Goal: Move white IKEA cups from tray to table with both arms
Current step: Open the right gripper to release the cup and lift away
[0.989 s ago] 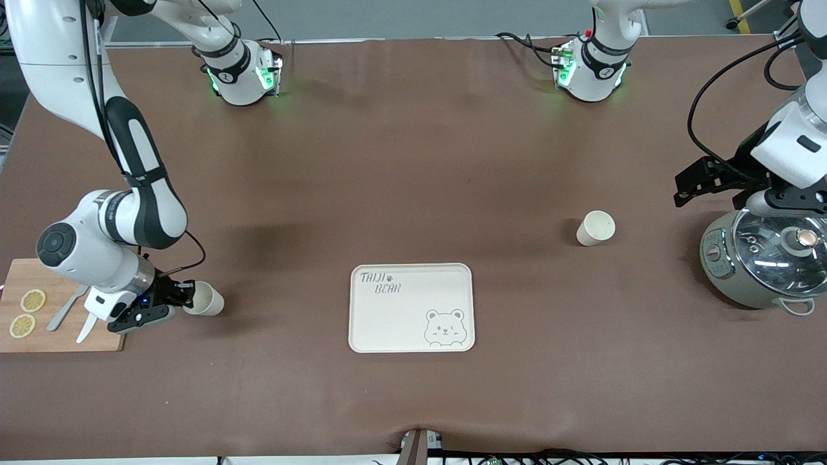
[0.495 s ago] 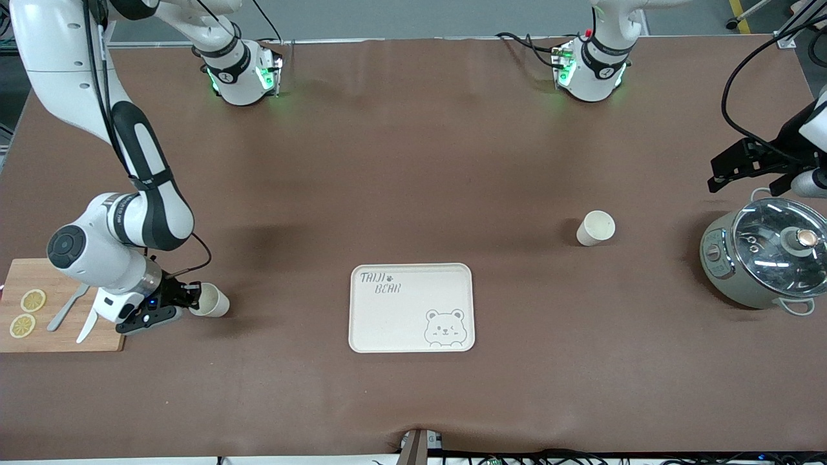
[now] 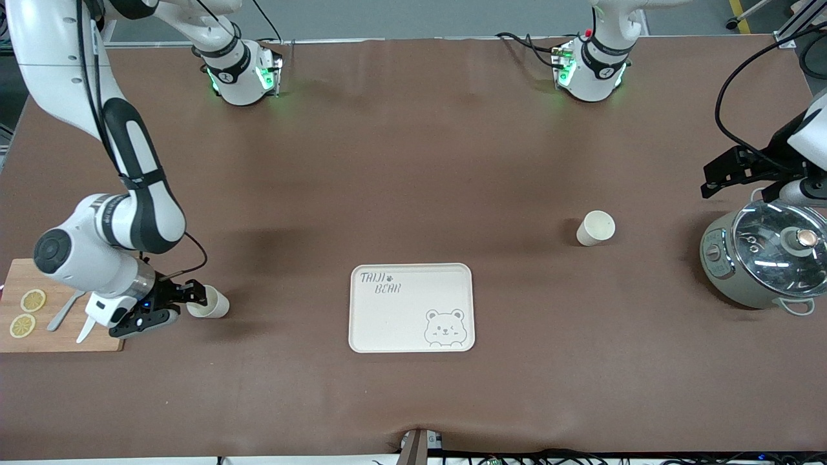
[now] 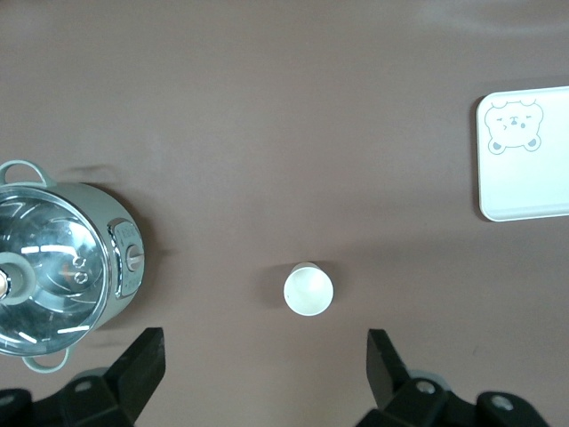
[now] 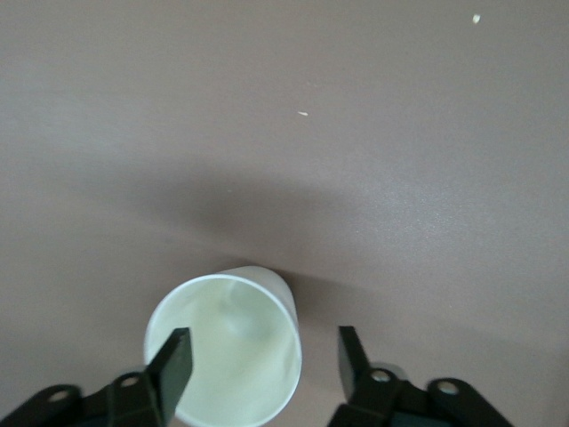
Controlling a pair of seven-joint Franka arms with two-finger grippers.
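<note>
Brown mat is covering the whole table (image 3: 413, 161), with the bear tray (image 3: 411, 307) sitting mid-table, toward the front camera. Right gripper (image 3: 187, 305) is sitting low at the right arm's end, just beside the cutting board (image 3: 61, 336); its fingers (image 5: 169, 369) are now standing spread, one inside the rim of the near cup (image 3: 208, 302) and one outside it, wall no longer pinched. A second ago they were clamped on that wall, so it is letting go; the cup is resting upright on the mat at about the spot it held half a second ago. Other cup (image 3: 595, 227) is standing upright toward the left arm's end, farther from the camera than the tray, unmoved across the frames. Left gripper (image 3: 730, 174) is hanging in the air wide open and empty, over the mat next to the electric pot (image 3: 762, 258); it has barely moved since a second ago. Left wrist view is looking straight down on that cup (image 4: 308, 289), well clear of the fingers (image 4: 142, 365).
</note>
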